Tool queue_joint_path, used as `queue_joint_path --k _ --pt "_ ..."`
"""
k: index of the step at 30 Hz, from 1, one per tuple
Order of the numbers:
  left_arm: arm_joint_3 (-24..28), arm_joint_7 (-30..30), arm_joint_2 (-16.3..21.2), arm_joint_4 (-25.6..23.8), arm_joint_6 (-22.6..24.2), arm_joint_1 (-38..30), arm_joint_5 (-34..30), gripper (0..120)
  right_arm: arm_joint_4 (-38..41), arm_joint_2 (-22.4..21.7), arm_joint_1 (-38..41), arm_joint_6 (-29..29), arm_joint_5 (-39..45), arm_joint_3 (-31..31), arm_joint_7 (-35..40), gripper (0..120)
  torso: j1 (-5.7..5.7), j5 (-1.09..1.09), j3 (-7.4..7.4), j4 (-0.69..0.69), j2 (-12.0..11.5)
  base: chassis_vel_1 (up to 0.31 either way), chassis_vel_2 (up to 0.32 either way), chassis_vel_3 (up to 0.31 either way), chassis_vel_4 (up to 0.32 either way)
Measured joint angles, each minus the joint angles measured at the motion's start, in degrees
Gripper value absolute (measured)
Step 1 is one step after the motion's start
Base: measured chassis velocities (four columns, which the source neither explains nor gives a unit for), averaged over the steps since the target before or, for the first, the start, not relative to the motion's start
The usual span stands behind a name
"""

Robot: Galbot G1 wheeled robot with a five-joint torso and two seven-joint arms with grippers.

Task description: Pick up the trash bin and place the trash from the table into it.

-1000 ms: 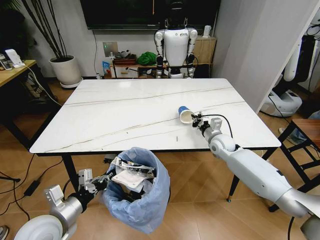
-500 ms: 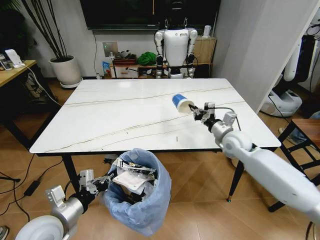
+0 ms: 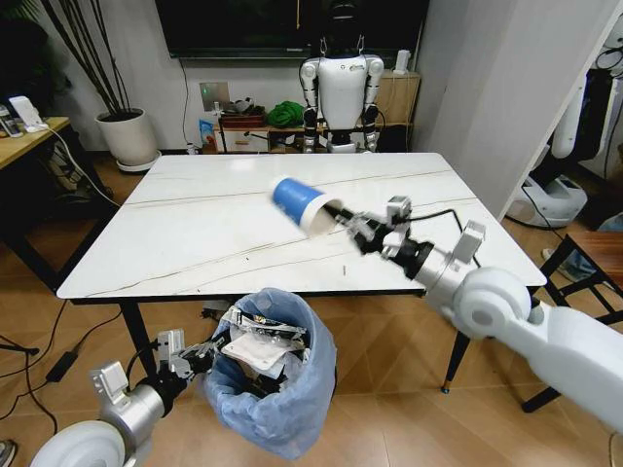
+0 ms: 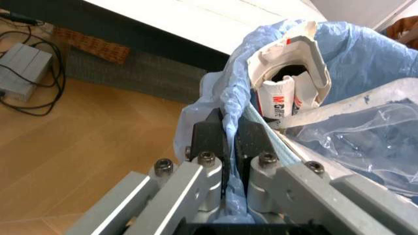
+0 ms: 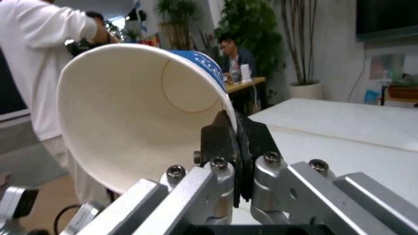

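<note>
Right claw [image 3: 355,231] is pinched on the rim of the blue-white paper cup [image 3: 304,205], one finger inside the mouth and one outside, as the right wrist view shows. That rim grip suits a thin-walled cup — it carries the cup on its side without crushing it. The cup hangs in the air above the bench [image 3: 195,233], over the near half of the top, and the trash bin [image 3: 277,375] sits lower, just past the bench's near edge, so the cup's way to it looks short and downward.

Left claw [image 4: 225,142] is closed on the bin's rim and its light-blue bag, the plastic bunched between the fingers. Held there, beside and below the bench edge, the bin's mouth faces up and stays open toward the right arm. Inside it lie crumpled white papers and wrappers [image 3: 255,345], heaped close to the rim.

No other litter shows on the marble top, so the cup seems to be the last piece. With the heap this high, it may perch on top rather than sink in.
</note>
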Motion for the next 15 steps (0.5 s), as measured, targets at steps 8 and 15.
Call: queue_joint_path --k 8,15 --pt "0.0 -0.1 0.0 -0.1 0.1 -0.1 -0.1 0 0.6 -0.1 0.2 0.7 -4.4 -5.4 -1.2 0 0.00 0.01 0.00 -0.01 0.0 0.000 0.000 0.000 0.000" --pt "-0.1 -0.3 -0.5 0.0 0.2 -0.3 -0.2 0 -2.4 3.5 1.3 1.0 -8.6 -11.5 -2.1 0 0.00 0.01 0.00 0.00 0.0 0.000 0.000 0.000 0.000"
